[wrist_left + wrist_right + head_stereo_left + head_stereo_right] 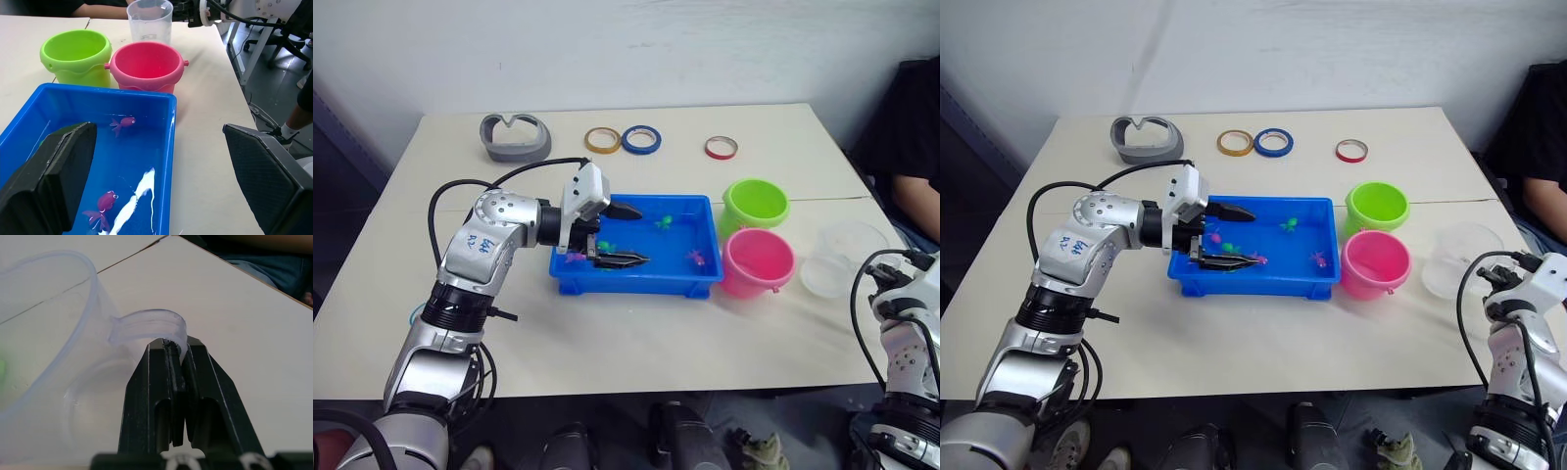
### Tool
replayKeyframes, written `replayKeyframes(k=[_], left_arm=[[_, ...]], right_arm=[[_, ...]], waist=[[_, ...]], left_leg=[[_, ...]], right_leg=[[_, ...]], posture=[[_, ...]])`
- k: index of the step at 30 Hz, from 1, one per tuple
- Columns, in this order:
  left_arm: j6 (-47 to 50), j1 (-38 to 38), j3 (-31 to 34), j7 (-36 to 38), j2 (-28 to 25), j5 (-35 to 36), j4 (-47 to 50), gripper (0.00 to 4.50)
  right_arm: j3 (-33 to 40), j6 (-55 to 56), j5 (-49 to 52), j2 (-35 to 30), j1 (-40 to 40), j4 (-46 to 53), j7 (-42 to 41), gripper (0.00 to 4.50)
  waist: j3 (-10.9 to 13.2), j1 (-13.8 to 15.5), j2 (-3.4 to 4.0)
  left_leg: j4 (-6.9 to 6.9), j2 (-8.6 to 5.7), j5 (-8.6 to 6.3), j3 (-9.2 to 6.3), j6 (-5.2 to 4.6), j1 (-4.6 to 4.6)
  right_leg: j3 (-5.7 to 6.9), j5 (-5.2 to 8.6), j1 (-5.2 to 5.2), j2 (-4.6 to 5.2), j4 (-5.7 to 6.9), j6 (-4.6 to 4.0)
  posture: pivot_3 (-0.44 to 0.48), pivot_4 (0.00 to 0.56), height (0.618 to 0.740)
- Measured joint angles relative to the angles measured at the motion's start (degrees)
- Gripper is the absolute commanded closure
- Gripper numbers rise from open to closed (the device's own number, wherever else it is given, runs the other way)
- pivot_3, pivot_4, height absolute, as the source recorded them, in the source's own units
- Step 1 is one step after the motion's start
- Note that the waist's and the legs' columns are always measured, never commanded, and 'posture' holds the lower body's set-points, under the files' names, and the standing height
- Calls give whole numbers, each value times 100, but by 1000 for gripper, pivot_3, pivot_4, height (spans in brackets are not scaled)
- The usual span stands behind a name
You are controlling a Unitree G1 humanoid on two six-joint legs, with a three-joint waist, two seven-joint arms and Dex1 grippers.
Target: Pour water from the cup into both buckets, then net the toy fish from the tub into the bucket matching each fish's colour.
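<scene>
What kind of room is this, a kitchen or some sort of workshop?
Probably a lab or office set up for robot practice: a plain table against a bare wall, toys such as a blue tub and two small buckets, and office-chair wheels on the floor.

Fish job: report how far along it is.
Barely begun, apparently: the cup stands on the table, the right gripper shut on its handle. In hand: the open left gripper over the tub. Left: pink and green fish lie in the tub; no net seen.
</scene>
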State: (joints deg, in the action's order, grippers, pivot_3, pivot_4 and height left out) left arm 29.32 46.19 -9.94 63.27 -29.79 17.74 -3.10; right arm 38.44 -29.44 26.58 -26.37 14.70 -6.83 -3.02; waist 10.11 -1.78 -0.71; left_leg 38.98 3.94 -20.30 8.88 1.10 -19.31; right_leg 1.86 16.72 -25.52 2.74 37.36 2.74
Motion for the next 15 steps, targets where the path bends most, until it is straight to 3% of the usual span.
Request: replayKeyframes(k=[9, 15], left_arm=[[-185, 6, 96, 122, -1, 22, -407, 0], [-213, 20, 102, 385, -131, 28, -516, 0]], right_arm=[[-65, -971, 113, -1015, -336, 1538, -336, 4433], [-504, -1432, -6, -1636, -440, 2161, -660, 4433]], waist=[[11, -14, 10], [12, -13, 8]], left_leg=[[-9, 0, -2, 12, 3, 3], [-18, -1, -3, 18, 7, 3]], right_leg=[[-11, 1, -6, -6, -5, 2], [-14, 1, -10, -7, -16, 2]], posture=[[0, 150, 727], [0, 150, 727]])
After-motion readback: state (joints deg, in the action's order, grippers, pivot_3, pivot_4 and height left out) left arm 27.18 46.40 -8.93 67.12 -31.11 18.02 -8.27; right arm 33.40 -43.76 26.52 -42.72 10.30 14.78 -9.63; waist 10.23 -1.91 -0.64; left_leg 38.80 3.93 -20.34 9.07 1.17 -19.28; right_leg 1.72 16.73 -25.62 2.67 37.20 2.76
